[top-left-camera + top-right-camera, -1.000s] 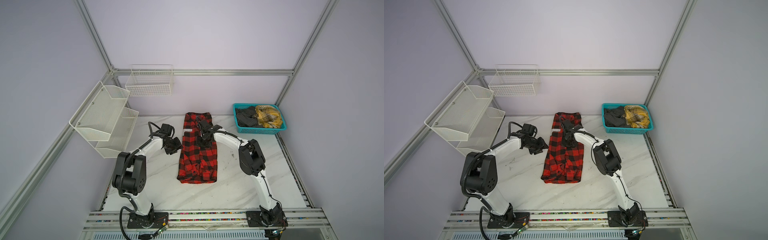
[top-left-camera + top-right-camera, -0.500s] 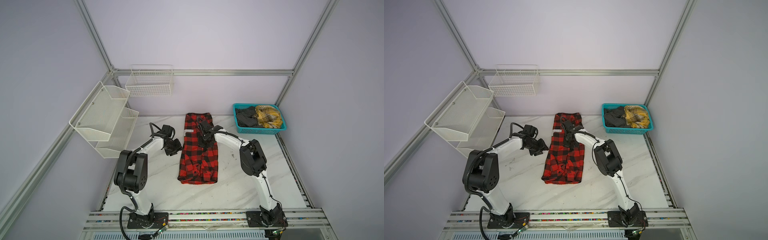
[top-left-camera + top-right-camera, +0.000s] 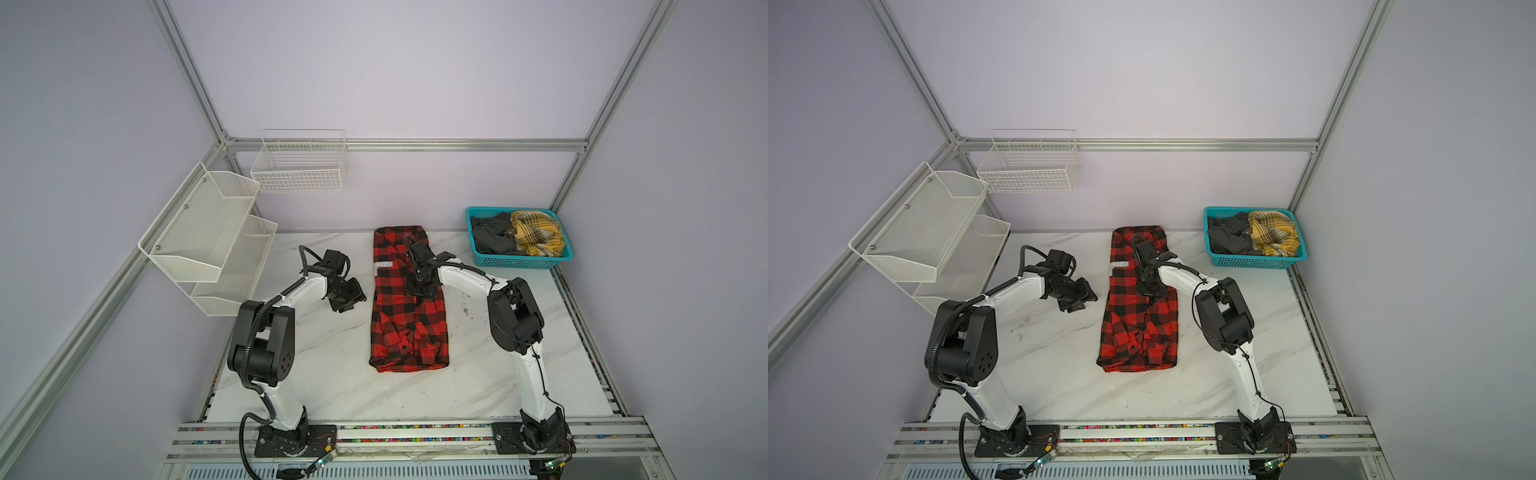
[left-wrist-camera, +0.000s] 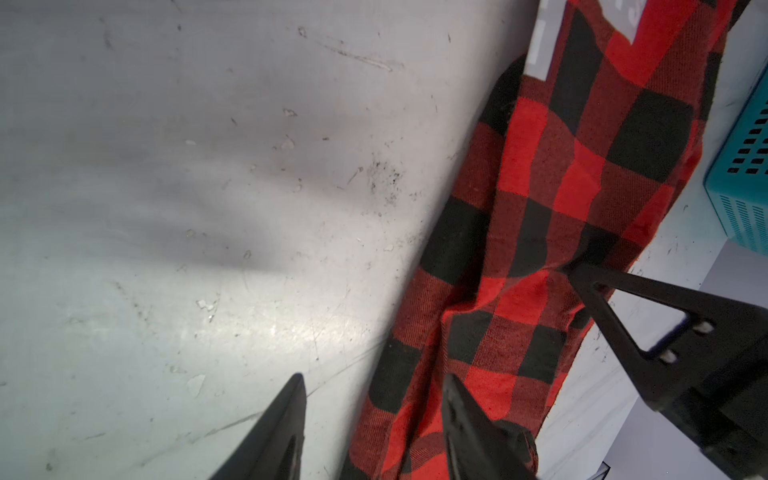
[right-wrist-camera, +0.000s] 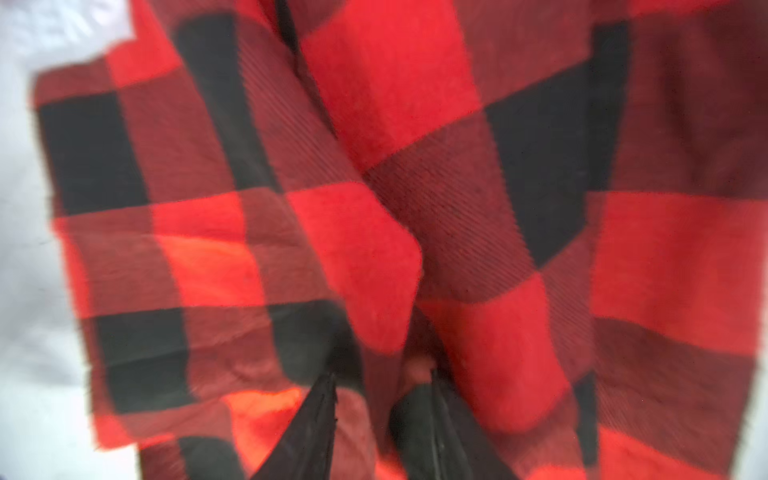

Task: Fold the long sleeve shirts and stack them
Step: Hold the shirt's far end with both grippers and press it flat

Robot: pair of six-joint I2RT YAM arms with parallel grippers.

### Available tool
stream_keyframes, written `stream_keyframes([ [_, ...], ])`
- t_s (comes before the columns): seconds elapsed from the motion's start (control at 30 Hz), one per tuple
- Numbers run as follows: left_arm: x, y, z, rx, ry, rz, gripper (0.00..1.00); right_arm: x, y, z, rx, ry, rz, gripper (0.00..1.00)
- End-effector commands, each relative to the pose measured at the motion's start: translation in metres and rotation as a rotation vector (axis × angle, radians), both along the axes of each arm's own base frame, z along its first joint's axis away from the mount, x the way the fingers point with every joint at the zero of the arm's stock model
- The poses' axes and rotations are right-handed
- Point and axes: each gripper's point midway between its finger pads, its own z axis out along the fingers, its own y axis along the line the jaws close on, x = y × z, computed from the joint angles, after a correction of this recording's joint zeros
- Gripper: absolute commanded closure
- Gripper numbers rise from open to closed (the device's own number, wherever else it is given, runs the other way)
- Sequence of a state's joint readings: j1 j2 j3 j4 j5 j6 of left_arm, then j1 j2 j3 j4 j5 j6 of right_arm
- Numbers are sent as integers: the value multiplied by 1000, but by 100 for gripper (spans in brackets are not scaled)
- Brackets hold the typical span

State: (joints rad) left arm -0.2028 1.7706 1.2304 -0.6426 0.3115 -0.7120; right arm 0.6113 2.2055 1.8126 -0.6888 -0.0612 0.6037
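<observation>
One of three shirts is part-folded: the red-and-black check shirt (image 3: 409,320) lies on the worktop (image 3: 332,374) as a narrow strip from middle to far edge, not yet cross-folded. The grey shirt (image 3: 492,239) and yellow plaid shirt (image 3: 538,237) sit crumpled in the basket (image 3: 523,262), far right corner. The left tool (image 3: 351,300) is spread and empty beside the strip. The right tool (image 3: 422,289) is parted, tips on it.

The red-and-black shirt (image 3: 409,316) bears white block letters (image 3: 383,264), too small to read.
</observation>
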Motion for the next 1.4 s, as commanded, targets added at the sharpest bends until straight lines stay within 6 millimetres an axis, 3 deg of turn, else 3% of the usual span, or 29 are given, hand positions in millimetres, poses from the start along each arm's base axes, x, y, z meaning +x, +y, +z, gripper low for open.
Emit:
stream_keyframes([
  [0.0, -5, -1, 17, -21, -34, -9, 47, 4, 0, 63, 3, -111, 22, 60],
  [0.17, -3, -10, 25, -44, -49, -12, 47, 27, 21, 57, 10, -147, 85, 77],
  [0.27, -1, -27, 28, -68, -46, -38, 47, 43, 41, 50, 46, -168, 128, 80],
  [0.37, -1, -43, 22, -77, -30, -61, 48, 61, 48, 45, 37, -195, 133, 81],
  [0.53, -1, -56, 8, -70, -4, -70, 48, 86, 32, 14, 33, -173, 93, 82],
  [0.67, -5, -63, -4, -66, 22, -86, 48, 93, 8, -17, -14, -136, 60, 85],
  [0.77, -12, -67, -19, -54, 61, -101, 48, 93, -15, -34, -18, -101, 11, 87],
  [0.93, -28, -69, -39, -38, 114, -104, 48, 79, -12, -50, 75, -43, 12, 82],
  [1.03, -36, -67, -41, -40, 131, -102, 48, 77, -5, -41, 116, -35, 30, 74],
  [1.17, -46, -58, -25, -18, 112, -85, 43, 74, -2, 4, 153, -81, 46, 61],
  [1.27, -51, -48, -7, 2, 85, -67, 40, 59, -7, 40, 160, -127, 65, 51],
  [1.37, -59, -41, 7, 2, 73, -37, 38, 38, -20, 57, 135, -145, 63, 47],
])
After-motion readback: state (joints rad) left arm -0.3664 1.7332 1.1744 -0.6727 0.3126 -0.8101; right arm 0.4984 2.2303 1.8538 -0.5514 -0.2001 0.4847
